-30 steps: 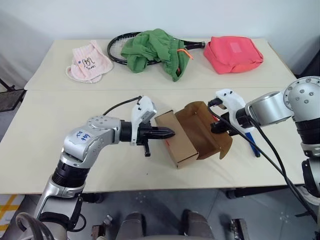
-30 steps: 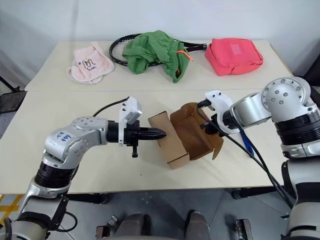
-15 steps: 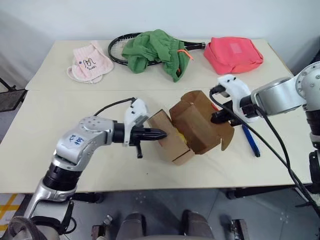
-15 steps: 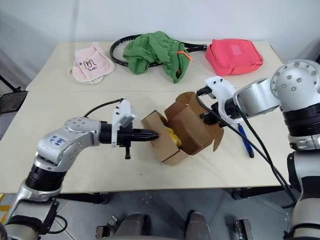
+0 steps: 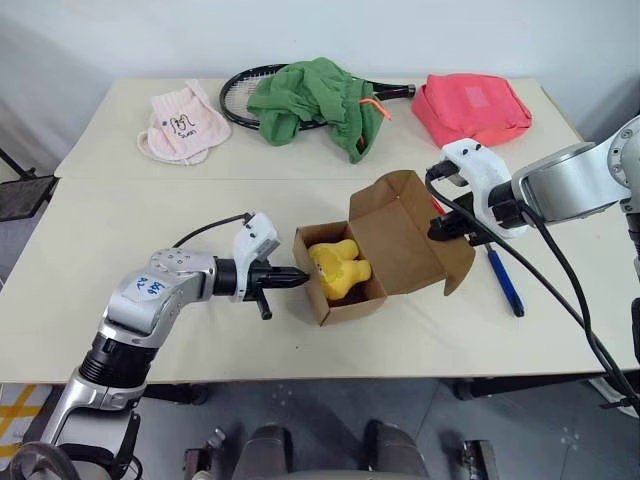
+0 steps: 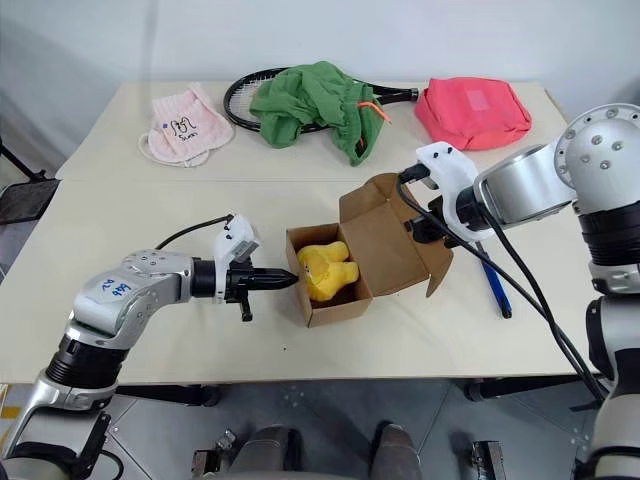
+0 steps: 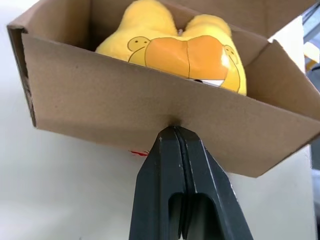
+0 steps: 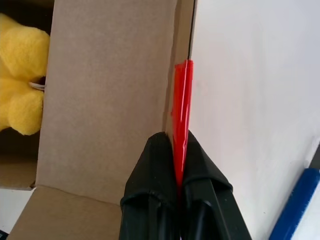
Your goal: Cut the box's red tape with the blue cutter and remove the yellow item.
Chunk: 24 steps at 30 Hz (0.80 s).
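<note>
The brown cardboard box [image 5: 345,308] stands open in the middle of the near table. Inside lies the yellow item [image 5: 335,270], a plush with an orange beak [image 7: 187,52]. My left gripper [image 5: 300,279] is shut and its tip rests against the box's left outer wall [image 7: 125,107]. The lid [image 5: 400,235] is swung back to the right. At its edge my right gripper [image 5: 441,228] is shut on a strip of red tape [image 8: 182,100]. The blue cutter [image 5: 503,281] lies on the table to the right of the box, beneath the right arm's cable.
On the far table lie a pink cloth [image 5: 180,122], a tennis racket [image 5: 238,92] under a green cloth [image 5: 310,100], and a pink-red bag [image 5: 472,106]. A seam [image 5: 150,178] separates the two tables.
The box has come down from a tilt to stand flat, and its lid has swung open to the right, which uncovers the yellow item. My left gripper has drawn back to the left and lower.
</note>
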Available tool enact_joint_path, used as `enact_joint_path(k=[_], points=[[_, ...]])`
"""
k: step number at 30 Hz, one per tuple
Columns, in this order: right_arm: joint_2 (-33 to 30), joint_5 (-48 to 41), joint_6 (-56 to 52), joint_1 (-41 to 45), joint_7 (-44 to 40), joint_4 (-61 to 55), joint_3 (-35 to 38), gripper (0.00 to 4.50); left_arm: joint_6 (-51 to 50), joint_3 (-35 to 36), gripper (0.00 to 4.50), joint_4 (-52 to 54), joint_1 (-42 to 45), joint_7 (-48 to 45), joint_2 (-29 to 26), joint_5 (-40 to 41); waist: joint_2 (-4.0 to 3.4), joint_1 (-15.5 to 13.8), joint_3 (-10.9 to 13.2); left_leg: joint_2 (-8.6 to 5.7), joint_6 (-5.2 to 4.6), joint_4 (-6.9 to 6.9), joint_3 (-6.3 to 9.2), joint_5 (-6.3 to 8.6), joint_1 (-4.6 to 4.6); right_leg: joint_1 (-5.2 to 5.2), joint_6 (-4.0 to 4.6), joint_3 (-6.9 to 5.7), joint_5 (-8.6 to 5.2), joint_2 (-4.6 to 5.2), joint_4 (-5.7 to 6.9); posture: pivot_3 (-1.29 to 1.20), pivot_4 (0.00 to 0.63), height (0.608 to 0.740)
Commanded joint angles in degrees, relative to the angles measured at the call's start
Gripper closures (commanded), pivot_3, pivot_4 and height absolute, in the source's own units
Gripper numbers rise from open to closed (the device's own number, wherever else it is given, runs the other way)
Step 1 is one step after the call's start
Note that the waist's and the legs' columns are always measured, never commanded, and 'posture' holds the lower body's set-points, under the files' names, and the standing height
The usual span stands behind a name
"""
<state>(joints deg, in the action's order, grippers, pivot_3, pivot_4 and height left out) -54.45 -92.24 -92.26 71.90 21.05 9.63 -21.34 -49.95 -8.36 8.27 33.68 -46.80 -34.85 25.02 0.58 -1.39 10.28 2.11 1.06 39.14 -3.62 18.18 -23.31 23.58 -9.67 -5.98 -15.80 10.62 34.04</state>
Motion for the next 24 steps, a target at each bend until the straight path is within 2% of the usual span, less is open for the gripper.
enact_joint_path(k=[1, 5, 12, 13, 15, 20, 23, 24], points=[[1.52, -3.46, 0.0, -2.7, 2.37, -2.75, 2.98, 4.49, 1.36, -0.21, 4.5, 0.06, 1.18, 0.14, 0.37, -0.97, 0.0, 0.03, 0.0, 0.0, 0.0, 0.01, 0.0, 0.0, 0.0, 0.0, 0.0, 0.0, 0.0, 0.0, 0.01, 0.0, 0.15, 0.74], [1.85, -7.73, 2.86, -7.14, 7.14, -5.64, 3.61, 4.49, 1.57, 0.13, 4.5, -0.62, 0.53, 0.83, 0.9, -1.62, 0.0, -0.01, 0.0, 0.0, 0.0, 0.0, -0.02, 0.0, 0.0, 0.01, 0.0, 0.0, 0.0, 0.0, 0.01, 0.0, 0.15, 0.74], [1.48, -10.99, 5.85, -8.41, 11.2, -7.41, 3.14, 4.49, 2.23, 0.38, 4.5, -1.3, 0.35, 1.88, 1.76, -2.25, 0.0, 0.07, 0.0, 0.01, 0.0, 0.0, -0.03, 0.0, 0.0, 0.01, 0.0, 0.0, 0.0, 0.0, 0.0, 0.0, 0.15, 0.74], [1.35, -11.33, 6.29, -8.54, 11.62, -7.31, 3.29, 3.98, 2.36, 0.58, 4.5, -1.57, 0.43, 2.25, 2.31, -2.26, 0.0, 0.05, 0.0, 0.0, 0.0, 0.01, -0.03, 0.0, 0.01, 0.0, 0.0, 0.0, 0.0, 0.0, 0.0, 0.0, 0.15, 0.74], [1.01, -12.05, 6.85, -8.77, 12.17, -7.18, 3.44, 3.42, 2.48, 1.03, 4.5, -1.98, 0.56, 2.75, 3.24, -2.05, 0.0, -0.04, 0.0, 0.0, 0.0, 0.01, -0.03, 0.0, 0.0, 0.0, 0.0, 0.0, 0.0, 0.0, 0.0, 0.0, 0.15, 0.74], [-0.24, -11.63, 8.18, -9.25, 11.55, -6.73, 5.68, 1.63, 2.21, 1.29, 4.5, -2.14, 0.45, 2.64, 4.41, -1.74, 0.0, 0.03, 0.0, 0.01, 0.0, 0.01, -0.03, 0.0, 0.0, 0.01, 0.0, 0.0, 0.0, 0.0, 0.0, 0.0, 0.15, 0.74], [-2.02, -9.64, 8.45, -9.42, 7.41, -7.03, 9.26, 0.62, 2.43, 2.28, 4.5, -2.48, 0.11, 2.27, 5.0, -1.14, 0.0, -0.04, 0.0, 0.0, 0.0, 0.02, -0.03, 0.0, -0.01, 0.01, 0.0, 0.0, 0.0, 0.0, -0.01, 0.0, 0.15, 0.74], [-3.41, -8.48, 8.12, -9.87, 3.71, -8.09, 11.35, 0.24, 2.8, 3.32, 4.32, -2.85, -0.08, 2.19, 5.31, -0.58, 0.0, -0.13, 0.0, 0.01, 0.0, 0.02, -0.03, 0.0, -0.01, 0.01, 0.0, 0.0, 0.0, 0.0, -0.01, 0.0, 0.15, 0.74]])
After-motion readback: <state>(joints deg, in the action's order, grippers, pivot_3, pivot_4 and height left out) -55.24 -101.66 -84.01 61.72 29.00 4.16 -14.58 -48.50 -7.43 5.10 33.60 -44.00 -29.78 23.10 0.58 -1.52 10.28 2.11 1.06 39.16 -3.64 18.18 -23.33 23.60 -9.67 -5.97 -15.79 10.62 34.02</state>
